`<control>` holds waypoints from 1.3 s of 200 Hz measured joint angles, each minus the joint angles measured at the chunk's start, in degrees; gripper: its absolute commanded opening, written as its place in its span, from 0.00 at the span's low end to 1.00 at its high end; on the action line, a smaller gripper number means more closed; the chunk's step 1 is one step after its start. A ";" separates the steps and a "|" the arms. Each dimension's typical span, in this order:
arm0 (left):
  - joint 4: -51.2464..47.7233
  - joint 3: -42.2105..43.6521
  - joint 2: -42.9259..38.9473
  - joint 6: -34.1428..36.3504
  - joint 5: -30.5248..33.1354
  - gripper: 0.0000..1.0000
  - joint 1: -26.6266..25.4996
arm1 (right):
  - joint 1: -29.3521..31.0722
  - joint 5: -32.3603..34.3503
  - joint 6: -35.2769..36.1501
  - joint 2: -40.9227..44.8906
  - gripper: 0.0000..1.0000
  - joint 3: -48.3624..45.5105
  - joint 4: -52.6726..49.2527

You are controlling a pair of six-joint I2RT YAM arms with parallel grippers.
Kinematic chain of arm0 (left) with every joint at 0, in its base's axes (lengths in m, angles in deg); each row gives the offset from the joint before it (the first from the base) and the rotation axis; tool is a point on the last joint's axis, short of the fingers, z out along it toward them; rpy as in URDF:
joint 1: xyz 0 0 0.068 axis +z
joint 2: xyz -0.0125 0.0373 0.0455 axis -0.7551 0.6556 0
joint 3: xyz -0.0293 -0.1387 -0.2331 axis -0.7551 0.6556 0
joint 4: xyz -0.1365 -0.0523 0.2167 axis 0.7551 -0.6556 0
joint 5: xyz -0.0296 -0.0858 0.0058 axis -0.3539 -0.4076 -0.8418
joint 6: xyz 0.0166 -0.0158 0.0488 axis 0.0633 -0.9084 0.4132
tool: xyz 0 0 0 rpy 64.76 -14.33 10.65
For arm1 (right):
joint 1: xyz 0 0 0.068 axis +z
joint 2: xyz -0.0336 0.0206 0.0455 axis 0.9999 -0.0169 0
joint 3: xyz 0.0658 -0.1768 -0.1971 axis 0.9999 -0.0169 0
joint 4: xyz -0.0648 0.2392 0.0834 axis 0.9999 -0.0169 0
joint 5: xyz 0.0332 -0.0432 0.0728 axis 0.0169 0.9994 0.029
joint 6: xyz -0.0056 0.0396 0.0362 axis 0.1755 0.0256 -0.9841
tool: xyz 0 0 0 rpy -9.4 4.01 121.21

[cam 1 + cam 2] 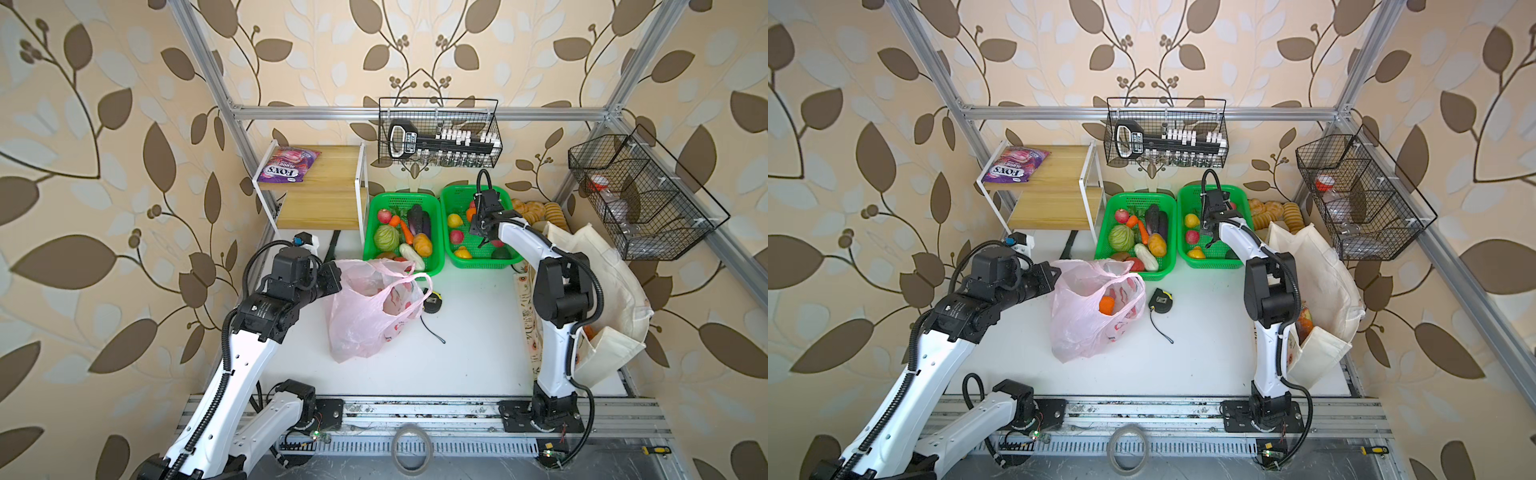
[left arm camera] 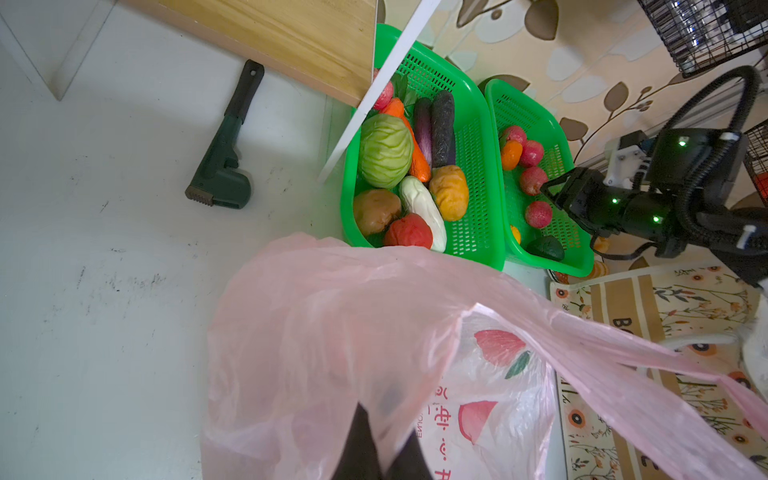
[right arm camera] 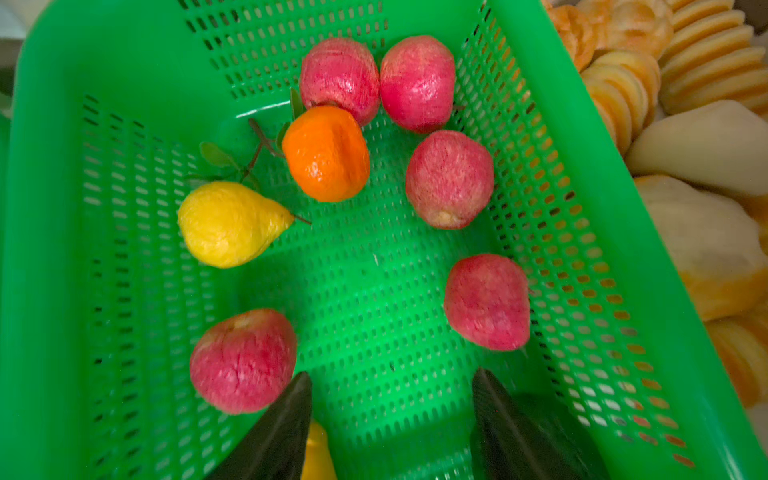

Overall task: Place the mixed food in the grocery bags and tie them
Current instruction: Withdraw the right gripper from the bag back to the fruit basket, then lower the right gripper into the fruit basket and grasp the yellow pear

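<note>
In both top views the left tool [image 1: 333,275] [image 1: 1053,272] is clamped on the rim of the pink bag [image 1: 365,320] [image 1: 1079,324], which stands on the white surface [image 1: 469,345] with its mouth pulled open toward that tool. In a top view an orange [image 1: 1106,304] lies inside the bag, near the tool. The right tool [image 1: 483,240] [image 1: 1211,238] hangs over the right green basket [image 1: 454,195], well apart from the bag. The canvas tote [image 1: 602,270] [image 1: 1320,270] slumps just beside that arm. A purple FOX'S pouch [image 1: 286,165] lies on the wooden shelf [image 1: 332,166], far from both tools.

In the left wrist view the dark fingers [image 2: 360,432] sit pressed together with pink film pinched between them, and the bag spreads away from the tips.

In the right wrist view the right tool [image 3: 392,374] is partly open with the basket's floor [image 3: 365,291] and part of a yellow fruit showing between its fingers. A red apple [image 3: 244,361] lies just beside one fingertip, and a yellow pear [image 3: 228,224] lies farther off.
</note>
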 measured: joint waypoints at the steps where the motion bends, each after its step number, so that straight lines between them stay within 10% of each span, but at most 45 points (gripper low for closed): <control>1: 0.02 0.02 0.00 0.02 0.00 0.00 0.00 | -0.07 0.00 0.00 -0.28 0.62 0.48 -0.11; 88: 0.68 1.20 0.42 1.84 0.26 0.00 0.00 | -1.68 -5.44 2.99 -19.50 0.63 27.61 -1.49; 260: 1.07 1.44 2.45 1.97 0.46 0.00 0.00 | -2.32 -26.53 -5.25 -17.64 0.65 20.50 12.72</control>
